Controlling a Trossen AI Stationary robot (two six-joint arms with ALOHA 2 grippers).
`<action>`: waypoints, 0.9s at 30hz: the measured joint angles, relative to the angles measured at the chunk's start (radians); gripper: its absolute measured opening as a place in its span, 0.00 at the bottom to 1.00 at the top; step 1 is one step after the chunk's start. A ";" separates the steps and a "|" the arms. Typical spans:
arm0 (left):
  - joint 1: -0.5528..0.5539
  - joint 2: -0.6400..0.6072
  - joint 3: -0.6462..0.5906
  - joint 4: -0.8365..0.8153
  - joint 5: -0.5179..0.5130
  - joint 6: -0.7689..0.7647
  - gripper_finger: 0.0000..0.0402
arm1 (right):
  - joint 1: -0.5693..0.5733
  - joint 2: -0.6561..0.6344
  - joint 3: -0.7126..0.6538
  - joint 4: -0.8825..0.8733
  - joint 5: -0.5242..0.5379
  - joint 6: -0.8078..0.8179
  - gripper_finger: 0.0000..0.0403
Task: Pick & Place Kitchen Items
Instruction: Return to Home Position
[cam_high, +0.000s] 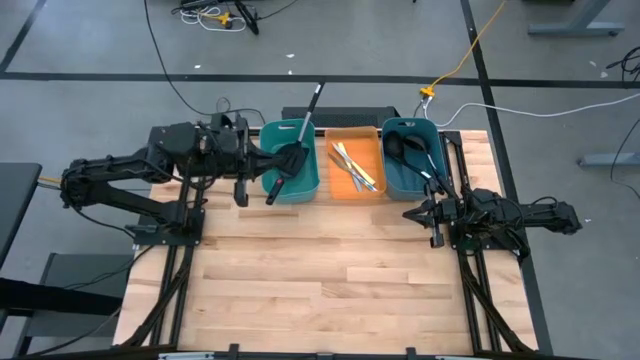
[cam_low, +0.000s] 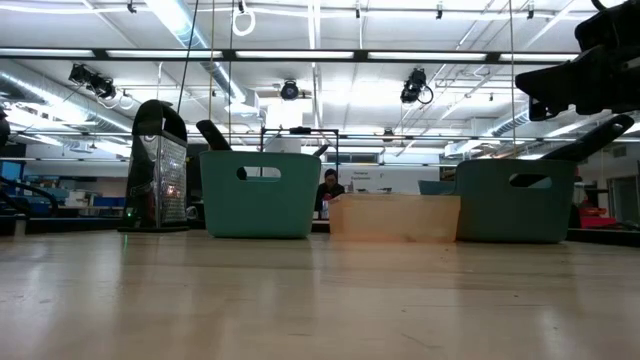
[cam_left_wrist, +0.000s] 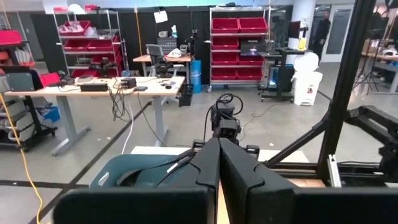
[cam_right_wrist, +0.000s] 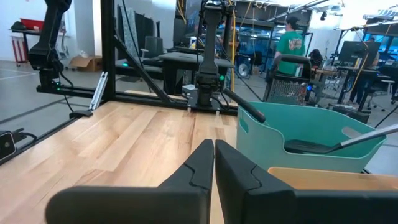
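Note:
A black slotted spatula (cam_high: 290, 160) lies in the left teal bin (cam_high: 268, 180), its handle (cam_high: 314, 102) sticking out over the far rim. Thin yellow and white sticks (cam_high: 352, 165) lie in the orange bin (cam_high: 335, 190). Black ladles (cam_high: 408, 148) lie in the right teal bin (cam_high: 395, 185). My left gripper (cam_high: 248, 152) is shut and empty, high above the left bin; its fingers show in the left wrist view (cam_left_wrist: 219, 168). My right gripper (cam_high: 410, 213) is shut and empty, just near of the right bin, pointing toward the table's left; it also shows in the right wrist view (cam_right_wrist: 213, 165).
A metal box grater with a black top (cam_low: 160, 165) stands on the table left of the left bin. The three bins stand in a row along the far edge (cam_low: 395, 215). The bare wooden tabletop (cam_high: 320, 270) stretches toward the near edge. People show in the room beyond.

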 joint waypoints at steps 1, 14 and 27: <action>0.000 -0.003 -0.025 0.031 0.000 0.003 0.03 | 0.000 0.000 0.000 0.000 0.000 0.000 0.06; 0.000 -0.158 -0.417 0.390 0.000 -0.069 0.03 | 0.000 0.000 0.000 0.000 0.001 0.000 0.06; 0.000 -0.461 -0.678 0.437 0.104 -0.052 0.03 | 0.000 0.000 0.000 0.000 0.000 0.000 0.06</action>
